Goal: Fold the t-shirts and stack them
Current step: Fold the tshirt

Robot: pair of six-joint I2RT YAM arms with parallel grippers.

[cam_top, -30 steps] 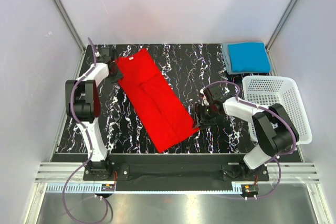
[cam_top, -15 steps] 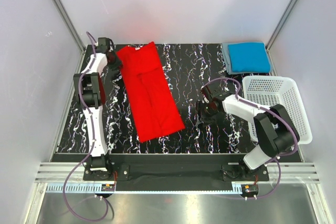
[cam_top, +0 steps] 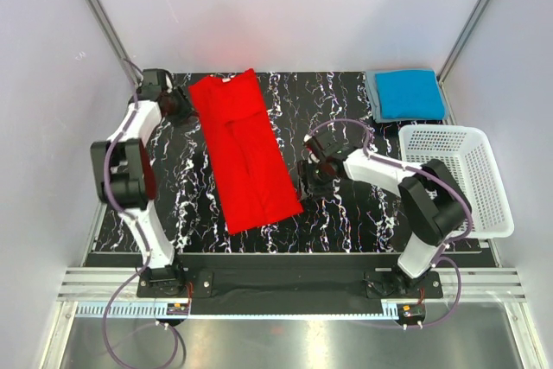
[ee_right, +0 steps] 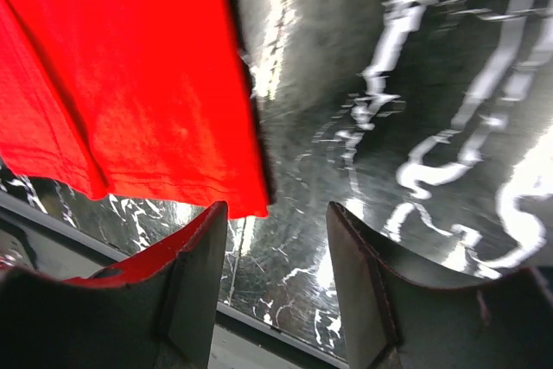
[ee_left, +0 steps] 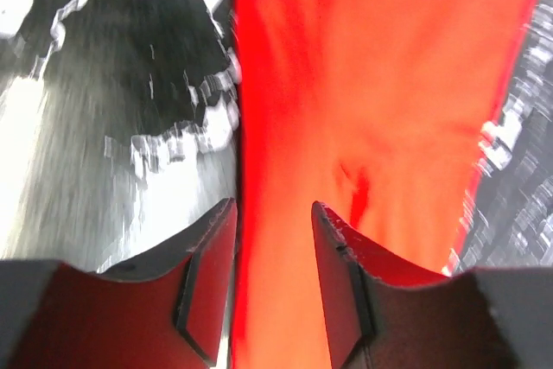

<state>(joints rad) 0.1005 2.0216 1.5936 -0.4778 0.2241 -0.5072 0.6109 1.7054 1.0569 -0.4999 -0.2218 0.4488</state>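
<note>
Nearest in, catching the right gripper (cam_top: 314, 176) (ee_right: 276, 213) mid-table (cam_top: 328, 110), jaws parted on nothing, just right of the near end of the red t-shirt (cam_top: 246, 157), with the white basket (cam_top: 441, 130) along the right edge. Further back, following that long folded strip to the far left corner and finding the left gripper (cam_top: 177, 108) (ee_left: 275, 213) beside its collar end, jaws apart, gripping nothing. Farthest, at the far right corner, spotting the blue t-shirt (cam_top: 409, 94) folded atop the grey-blue t-shirt (cam_top: 371, 92).

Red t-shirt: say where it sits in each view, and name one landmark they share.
Top external: red t-shirt lies as a long strip left of centre.
Left wrist: red t-shirt fills centre and right.
Right wrist: red t-shirt fills the upper left.
Shared landmark: black marbled tabletop.
</note>
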